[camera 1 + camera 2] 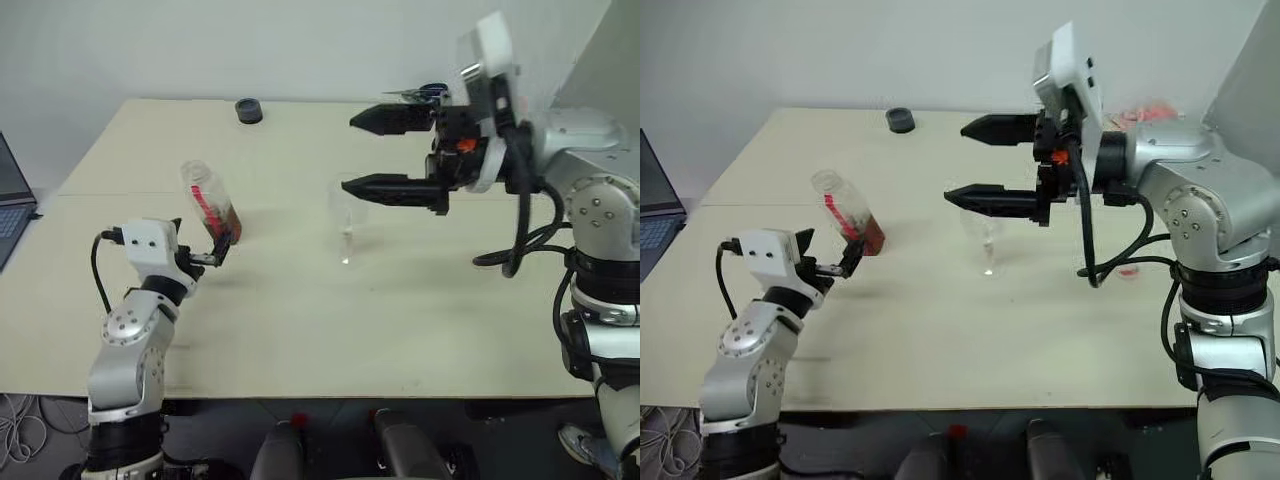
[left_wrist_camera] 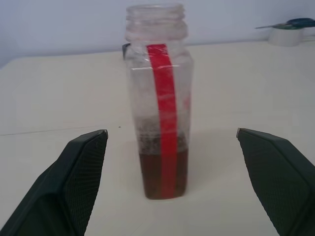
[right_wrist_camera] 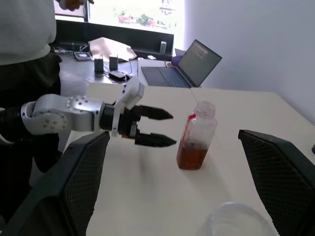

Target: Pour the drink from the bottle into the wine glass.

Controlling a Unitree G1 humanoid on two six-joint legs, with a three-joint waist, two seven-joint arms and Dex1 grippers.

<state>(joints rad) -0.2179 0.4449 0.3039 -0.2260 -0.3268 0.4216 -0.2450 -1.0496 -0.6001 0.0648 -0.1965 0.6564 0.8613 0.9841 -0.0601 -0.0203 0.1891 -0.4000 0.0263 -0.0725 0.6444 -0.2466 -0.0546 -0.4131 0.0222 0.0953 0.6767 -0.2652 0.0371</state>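
Note:
The bottle (image 1: 210, 205) stands uncapped on the table's left half, clear with a red strip down its side. The amber drink (image 2: 160, 174) fills only its bottom part. My left gripper (image 1: 214, 251) is level and open, fingertips just short of the bottle, which sits centred between the fingers (image 2: 74, 182) in the left wrist view. The wine glass (image 1: 347, 225) stands near the table's middle, clear and faint. My right gripper (image 1: 350, 153) hangs open high above the table, over the glass and pointing left, with nothing between its fingers (image 3: 74, 187).
A dark round lid (image 1: 248, 110) lies at the table's far edge. Scissors on a tape roll (image 2: 290, 32) sit at the back right. A laptop (image 1: 10, 200) is off the left side. A person (image 3: 24, 29) stands at the table's near side.

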